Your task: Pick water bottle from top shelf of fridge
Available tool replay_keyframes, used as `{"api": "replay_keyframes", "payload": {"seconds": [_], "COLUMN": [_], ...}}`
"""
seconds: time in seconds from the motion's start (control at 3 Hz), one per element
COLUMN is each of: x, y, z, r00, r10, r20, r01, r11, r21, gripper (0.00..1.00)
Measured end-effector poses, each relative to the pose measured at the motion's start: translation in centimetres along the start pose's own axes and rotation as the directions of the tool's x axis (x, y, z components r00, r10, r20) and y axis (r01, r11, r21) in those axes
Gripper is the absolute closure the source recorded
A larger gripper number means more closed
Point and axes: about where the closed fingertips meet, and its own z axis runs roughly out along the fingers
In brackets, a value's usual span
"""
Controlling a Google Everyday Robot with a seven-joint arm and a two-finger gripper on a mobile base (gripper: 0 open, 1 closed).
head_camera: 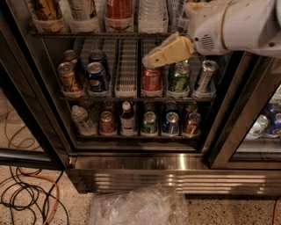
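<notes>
The fridge [175, 176] stands open in front of me, with a dark frame and a ribbed steel base panel. The top shelf [88, 34] runs along the upper edge of the view and carries tall bottles in white cup holders. Only the lower ribbed body of the clear water bottle [153, 9] shows, in the middle of that shelf; its cap is out of view. My gripper [151, 59], beige on a white arm, reaches in from the upper right. It hangs just below the top shelf and below the water bottle, above a red can [151, 80].
The middle rack holds cans, among them a Pepsi can [97, 77] and a green can [179, 75]. The bottom rack holds a small clear bottle [81, 119], a dark-liquid bottle [127, 117] and more cans. A plastic bag [136, 206] and cables [26, 193] lie on the floor. A second cooler [263, 125] is at right.
</notes>
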Motion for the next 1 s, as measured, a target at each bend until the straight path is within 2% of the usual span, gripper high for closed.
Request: {"api": "replay_keyframes", "payload": {"seconds": [0.33, 0.67, 1.0], "x": [-1.0, -1.0, -0.8], "y": [-0.7, -0.6, 0.2], "z": [0.2, 0.2, 2.6], "r00": [1.0, 1.0, 0.999], "r10": [-0.01, -0.01, 0.016], "r20": [0.024, 0.023, 0.044], "r01": [0.009, 0.009, -0.017], "r11": [0.9993, 0.9994, 0.9998], "r21": [0.037, 0.034, 0.013], "gripper": [0.17, 0.08, 0.0]}}
